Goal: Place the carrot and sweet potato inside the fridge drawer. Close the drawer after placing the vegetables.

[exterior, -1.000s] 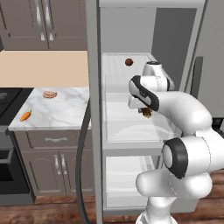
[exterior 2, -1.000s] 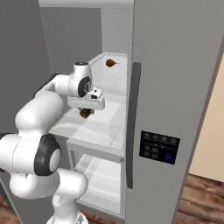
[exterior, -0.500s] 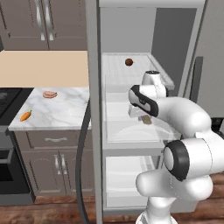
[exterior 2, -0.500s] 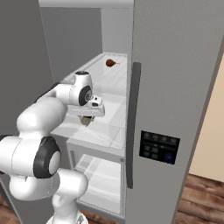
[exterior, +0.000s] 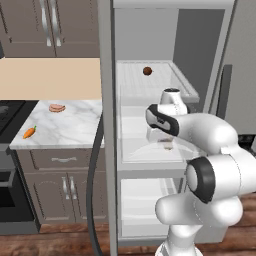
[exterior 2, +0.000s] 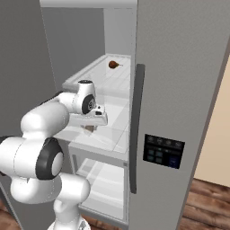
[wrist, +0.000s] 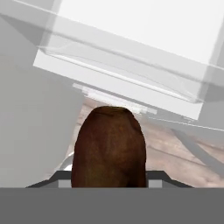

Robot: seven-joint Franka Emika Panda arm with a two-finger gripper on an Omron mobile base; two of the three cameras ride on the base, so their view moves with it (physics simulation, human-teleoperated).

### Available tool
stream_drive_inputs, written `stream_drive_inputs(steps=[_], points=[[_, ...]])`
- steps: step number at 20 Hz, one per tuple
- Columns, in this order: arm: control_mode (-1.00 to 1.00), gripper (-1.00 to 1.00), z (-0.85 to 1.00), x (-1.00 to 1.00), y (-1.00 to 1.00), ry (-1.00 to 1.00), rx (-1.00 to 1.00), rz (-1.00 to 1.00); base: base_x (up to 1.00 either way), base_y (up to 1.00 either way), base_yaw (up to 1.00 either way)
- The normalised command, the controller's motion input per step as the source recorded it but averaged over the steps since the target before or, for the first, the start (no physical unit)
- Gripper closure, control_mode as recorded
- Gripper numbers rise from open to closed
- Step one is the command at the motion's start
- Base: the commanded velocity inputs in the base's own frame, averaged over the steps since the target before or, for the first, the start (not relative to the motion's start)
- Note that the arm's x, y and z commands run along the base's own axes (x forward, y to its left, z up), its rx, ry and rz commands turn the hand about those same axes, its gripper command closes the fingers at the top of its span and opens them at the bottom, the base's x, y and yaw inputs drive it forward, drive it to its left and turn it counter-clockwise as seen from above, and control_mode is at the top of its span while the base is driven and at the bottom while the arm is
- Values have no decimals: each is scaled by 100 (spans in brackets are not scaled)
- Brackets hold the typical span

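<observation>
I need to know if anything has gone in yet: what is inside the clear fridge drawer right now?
Only the sweet potato shows through the fridge drawer's clear walls. The gripper holds the sweet potato inside it; arm and potato hide part of its floor.

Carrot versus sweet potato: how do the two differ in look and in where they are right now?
The carrot is small, bright orange and tapered; the sweet potato is a dark brown, blunt lump. The carrot lies free on the marble counter beside the fridge; the sweet potato is clamped in the gripper inside the fridge, down in the fridge drawer. The carrot is not in the drawer yet.
</observation>
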Motion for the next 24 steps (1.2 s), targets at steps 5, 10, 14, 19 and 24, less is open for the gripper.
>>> stream_drive_inputs(steps=[5, 10, 14, 19, 24], points=[[-100, -100, -36, -11, 1, 7, 0, 3, 0, 0, 0], [-100, -100, -9, -29, 0, 3, 0, 0, 0, 0, 0], [-100, -100, 6, -19, 0, 0, 0, 0, 0, 0, 0], [-100, -100, 48, -13, 0, 0, 0, 0, 0, 0, 0], [-100, -100, 96, 0, 4, -12, 0, 0, 0, 0, 0]])
